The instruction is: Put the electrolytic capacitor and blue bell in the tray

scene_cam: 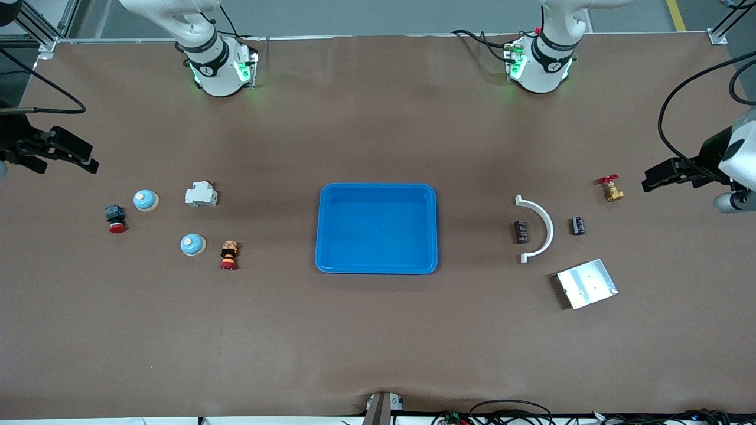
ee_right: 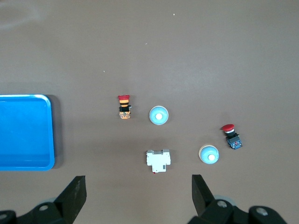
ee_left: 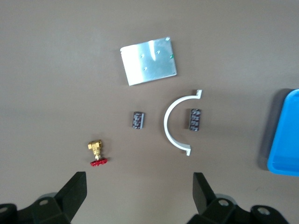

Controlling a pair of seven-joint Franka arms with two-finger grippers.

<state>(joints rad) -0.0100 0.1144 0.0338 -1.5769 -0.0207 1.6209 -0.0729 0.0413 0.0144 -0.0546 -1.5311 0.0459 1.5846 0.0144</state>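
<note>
The blue tray (scene_cam: 378,190) (ee_left: 286,154) (ee_right: 23,99) lies mid-table with nothing in it. Two light blue bells (scene_cam: 145,200) (scene_cam: 192,244) sit toward the right arm's end, seen in the right wrist view as bells (ee_right: 209,154) (ee_right: 158,115). Two dark striped capacitors (scene_cam: 520,231) (scene_cam: 577,225) lie toward the left arm's end, one inside a white half-ring's curve (ee_left: 195,119), one outside it (ee_left: 137,120). My left gripper (scene_cam: 649,177) (ee_left: 140,191) hangs open over bare table beside the brass valve. My right gripper (scene_cam: 88,159) (ee_right: 139,193) hangs open over bare table beside the bells.
A white half-ring (scene_cam: 538,227), a brass valve with red handle (scene_cam: 611,189) and a silver plate (scene_cam: 586,283) lie near the capacitors. A white breaker (scene_cam: 201,194), a red push button (scene_cam: 116,218) and a stacked red-and-orange button (scene_cam: 229,254) lie near the bells.
</note>
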